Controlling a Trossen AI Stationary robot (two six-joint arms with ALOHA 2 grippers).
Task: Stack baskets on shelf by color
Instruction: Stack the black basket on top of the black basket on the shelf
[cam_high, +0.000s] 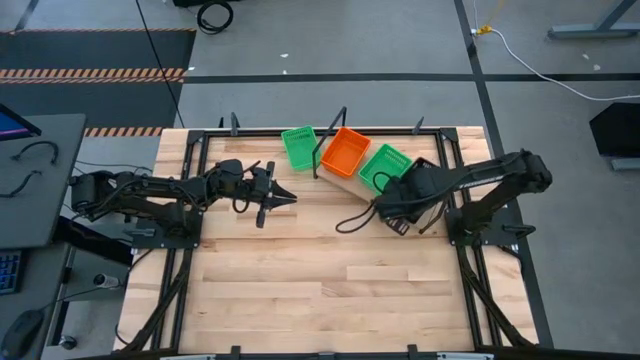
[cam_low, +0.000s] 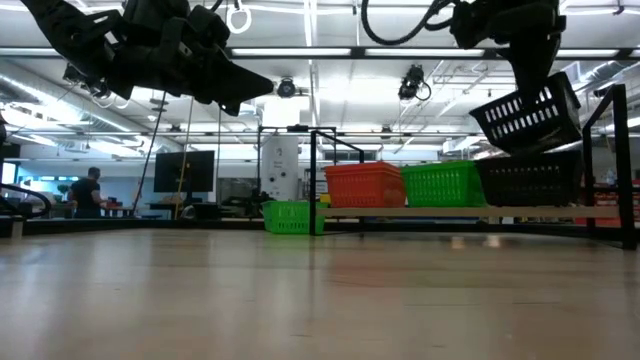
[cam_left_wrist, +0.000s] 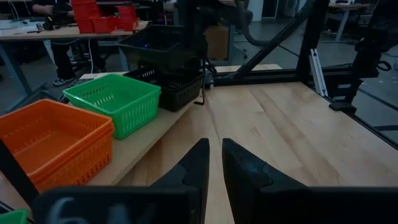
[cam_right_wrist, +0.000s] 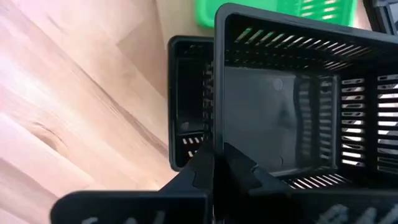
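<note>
Right gripper (cam_right_wrist: 214, 163) clamped on the rim of a black basket (cam_low: 528, 112), held tilted just above the black stack (cam_low: 530, 180) at the shelf's (cam_left_wrist: 146, 146) end.

The shelf carries, outward from this grip, a green stack (cam_low: 443, 184) and an orange stack (cam_low: 365, 185); one green basket (cam_high: 298, 146) lies apart on the tabletop (cam_high: 320, 280), so sorting appears well advanced but unfinished. The right arm reaches inward, wrist bent down over the shelf. The left gripper (cam_left_wrist: 212, 163) hovers over the table's middle, fingers nearly together, empty.
</note>
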